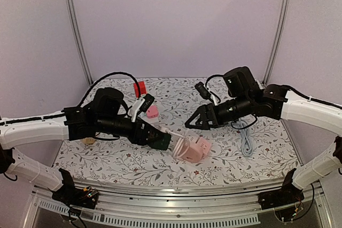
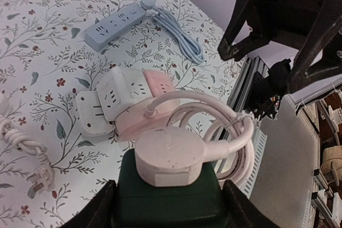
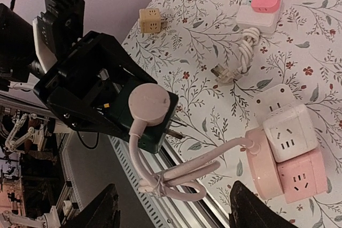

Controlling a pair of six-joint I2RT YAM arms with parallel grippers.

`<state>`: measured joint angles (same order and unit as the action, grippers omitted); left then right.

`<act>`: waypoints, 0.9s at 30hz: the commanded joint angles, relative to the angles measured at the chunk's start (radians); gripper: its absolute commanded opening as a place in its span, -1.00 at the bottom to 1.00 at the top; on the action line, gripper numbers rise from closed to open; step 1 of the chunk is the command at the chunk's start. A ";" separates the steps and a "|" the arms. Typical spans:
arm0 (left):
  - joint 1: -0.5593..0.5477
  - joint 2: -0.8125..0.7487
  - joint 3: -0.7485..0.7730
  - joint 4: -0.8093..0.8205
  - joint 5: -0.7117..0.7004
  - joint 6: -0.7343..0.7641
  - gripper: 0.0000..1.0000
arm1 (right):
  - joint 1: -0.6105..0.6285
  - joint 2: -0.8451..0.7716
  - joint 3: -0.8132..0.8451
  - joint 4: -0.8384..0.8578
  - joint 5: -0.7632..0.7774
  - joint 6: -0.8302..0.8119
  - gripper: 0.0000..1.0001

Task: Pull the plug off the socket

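The left fingers (image 2: 99, 214) are clenching a dark green socket block (image 2: 165, 206) in the air just left of the pink power cube (image 1: 193, 149); the round pink plug (image 3: 149, 102) is sitting flat on that block and looks seated in it, so I am judging the pull as not yet made. The right fingers (image 3: 101, 212) are standing wide apart and empty, hovering above the cube on its far side.

The plug's head is low and smooth, so closing fingers are risking a slide off its rim, or a catch on the cord (image 3: 176, 177) instead, straining it where it is leaving the plug. A pull off the pin axis is likely to be jamming the pins or twisting the block out of the left grasp. The cord is running in a tied bundle to the cube, so a long pull is risking dragging the cube across the bench (image 1: 107, 158).
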<state>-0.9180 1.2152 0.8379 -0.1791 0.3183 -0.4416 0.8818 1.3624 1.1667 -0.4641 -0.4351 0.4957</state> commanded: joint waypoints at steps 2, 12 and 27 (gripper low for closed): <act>-0.044 0.022 0.036 0.037 -0.022 0.007 -0.78 | 0.065 0.090 0.047 0.097 -0.068 0.075 0.20; -0.050 0.027 0.042 0.043 -0.033 0.003 -0.77 | 0.120 0.237 0.135 0.107 -0.142 0.090 -0.25; -0.050 0.013 0.045 0.025 -0.078 0.011 -0.76 | 0.140 0.264 0.123 0.043 -0.045 0.094 -0.57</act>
<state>-0.9554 1.2427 0.8482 -0.1940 0.2695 -0.4366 1.0000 1.6100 1.2827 -0.3790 -0.5236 0.5873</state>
